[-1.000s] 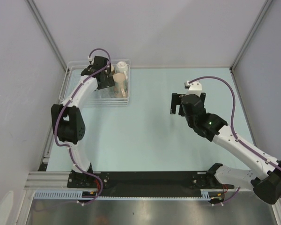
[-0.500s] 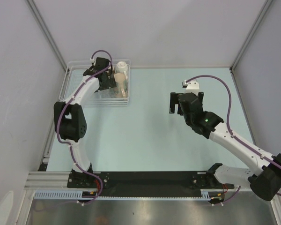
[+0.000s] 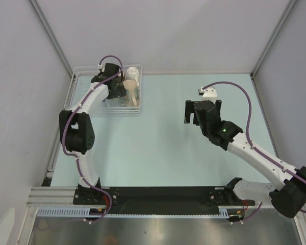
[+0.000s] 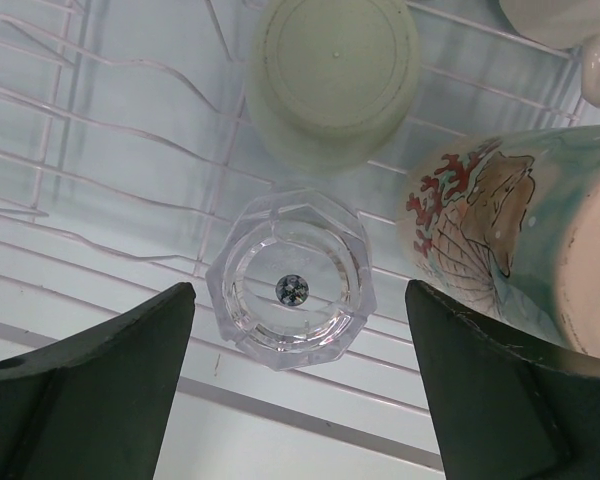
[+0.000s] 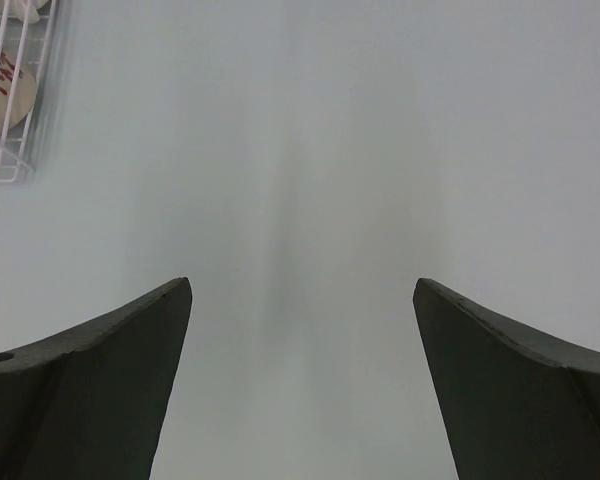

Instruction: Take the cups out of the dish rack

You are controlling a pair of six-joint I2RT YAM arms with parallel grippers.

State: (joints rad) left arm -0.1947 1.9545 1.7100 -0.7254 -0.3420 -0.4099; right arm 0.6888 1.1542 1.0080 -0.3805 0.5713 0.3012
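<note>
The dish rack (image 3: 77, 105), a clear wire tray, stands at the far left of the table. In the left wrist view, a clear glass cup (image 4: 292, 280) stands upside down on the rack's bars (image 4: 100, 190). Beyond it is an upturned pale green cup (image 4: 332, 75), and to its right a beige cup (image 4: 500, 240) with a coral and teal pattern stands upside down. A white cup (image 4: 570, 25) shows at the top right. No brown cup shows. My left gripper (image 4: 300, 300) is open above the glass cup, apart from it. My right gripper (image 5: 302, 285) is open and empty over bare table.
The rack's near right corner (image 5: 10, 165) shows at the top left of the right wrist view. Grey walls with metal posts (image 3: 51, 38) close in the table at the back and sides. A black rail (image 3: 158, 194) runs along the near edge.
My left arm's elbow has risen slightly and its gripper has settled over the rack. My right gripper has shifted a little to the left. No cup has moved.
</note>
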